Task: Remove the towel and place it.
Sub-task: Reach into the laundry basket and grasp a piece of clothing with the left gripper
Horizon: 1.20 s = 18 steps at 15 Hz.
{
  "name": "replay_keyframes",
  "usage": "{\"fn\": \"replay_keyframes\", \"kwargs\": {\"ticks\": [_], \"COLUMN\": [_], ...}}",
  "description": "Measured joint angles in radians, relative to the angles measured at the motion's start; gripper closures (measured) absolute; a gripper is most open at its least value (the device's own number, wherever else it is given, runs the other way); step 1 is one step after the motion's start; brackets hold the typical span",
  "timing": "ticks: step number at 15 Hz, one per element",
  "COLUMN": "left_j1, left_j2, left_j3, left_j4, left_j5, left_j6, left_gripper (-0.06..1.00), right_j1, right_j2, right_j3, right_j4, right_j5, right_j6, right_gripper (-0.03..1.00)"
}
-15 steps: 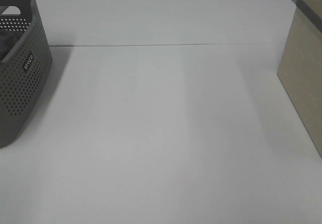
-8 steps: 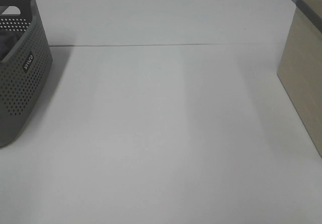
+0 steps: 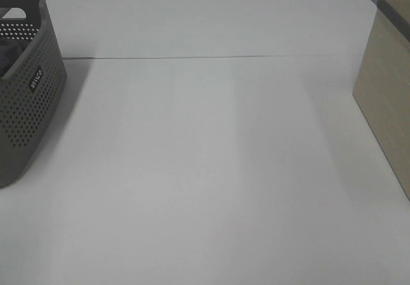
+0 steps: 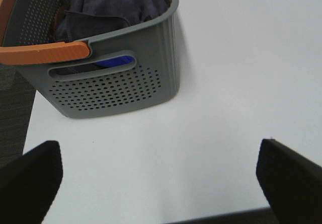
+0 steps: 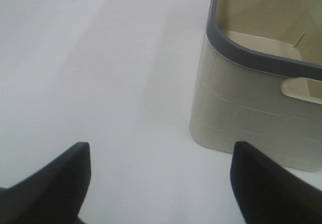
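On the exterior high view, a perforated grey plastic basket (image 3: 29, 112) with rounded corners stands at nine o'clock on the flat white table (image 3: 205, 176). It is cut off by the frame edge, and a small dark label (image 3: 35, 79) with white lettering sits on its side wall. The large dark charcoal-grey terry-cloth towel (image 4: 113, 5) lies crumpled inside this basket, heaped up to about the rim. A bright blue cloth (image 4: 114, 62) shows through the handle slot in the end wall, below the towel. A curved orange plastic handle (image 4: 45, 52) lies along the basket's rim.

The left gripper (image 4: 158, 176) hangs over bare table just short of the basket's end wall. Its two black fingers (image 4: 30, 181) are spread wide apart with nothing between them, and they touch neither basket nor towel.

A thin dark seam (image 3: 211, 57) crosses the table from ten o'clock to two o'clock.

The right gripper (image 5: 161, 183) is over bare table too, with its black fingers (image 5: 55, 183) parted wide and empty. A rectangular beige plastic box with a dark grey rim (image 5: 241, 110) stands near it, open-topped. In the exterior high view the box (image 3: 384, 99) stands at three o'clock, well apart from the basket.
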Motion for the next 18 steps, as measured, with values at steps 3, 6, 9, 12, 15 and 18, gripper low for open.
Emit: {"fn": "replay_keyframes", "kwargs": {"ticks": [3, 6, 9, 12, 15, 18], "left_j1": [0.000, 0.000, 0.000, 0.000, 0.017, 0.124], "left_j2": [0.300, 0.545, 0.743, 0.987, 1.247, 1.571], "left_j3": [-0.243, -0.396, -0.496, -0.626, -0.751, -0.942], "left_j4": [-0.006, 0.010, 0.080, 0.195, 0.236, 0.120], "left_j5": [0.022, 0.022, 0.022, 0.022, 0.019, 0.009], "left_j6": [0.272, 0.489, 0.584, 0.614, 0.657, 0.795], "left_gripper": [-0.05, -0.05, -0.05, -0.05, -0.05, -0.05], "right_j1": [0.000, 0.000, 0.000, 0.000, 0.000, 0.000], "right_j2": [0.000, 0.000, 0.000, 0.000, 0.000, 0.000], "right_j3": [0.000, 0.000, 0.000, 0.000, 0.000, 0.000], "right_j4": [0.000, 0.000, 0.000, 0.000, 0.000, 0.000], "right_j5": [0.000, 0.000, 0.000, 0.000, 0.000, 0.000], "right_j6": [0.000, 0.000, 0.000, 0.000, 0.000, 0.000], "right_gripper": [0.22, 0.22, 0.22, 0.22, 0.22, 0.22]}}
